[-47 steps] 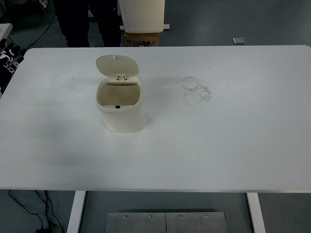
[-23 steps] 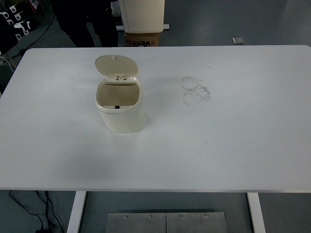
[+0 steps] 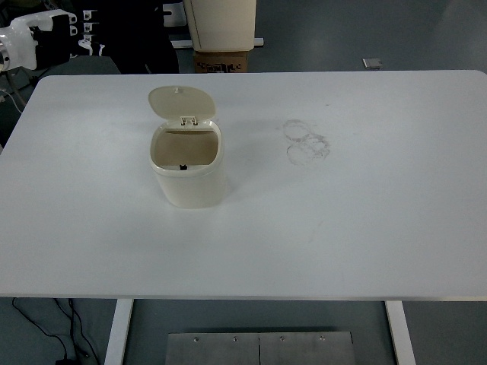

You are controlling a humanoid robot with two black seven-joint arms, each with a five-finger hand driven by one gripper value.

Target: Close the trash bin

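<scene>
trash bin (image 3: 189, 169): a small cream plastic bin is seen upright on the white counter (image 3: 365, 228), left of centre and toward the far half, well apart from every edge.
lid (image 3: 182, 103): it is swung up and back, tilted past upright on a hinge (image 3: 189, 120) at the bin's far rim; the mouth is fully exposed and the inside appears empty.
handling, judged: the bin is taken to be light, stiff and smooth-walled, so a hard push is likely to slide or tip it rather than shut it.
where to touch, judged: no grasp is called for; the lid's top edge, by the small tab farthest from the hinge, is best pressed forward and down toward the near rim.
latch: a small dark catch (image 3: 183, 166) is visible inside the near wall; a light final press is probably needed for it to engage.
robot hand: neither robot hand is seen over the counter, so how far either is open cannot be told, and nothing is held in view.
surroundings: faint ring marks (image 3: 307, 141) lie on the counter to the right of the bin; a cardboard box (image 3: 221, 61) stands beyond the far edge.
</scene>
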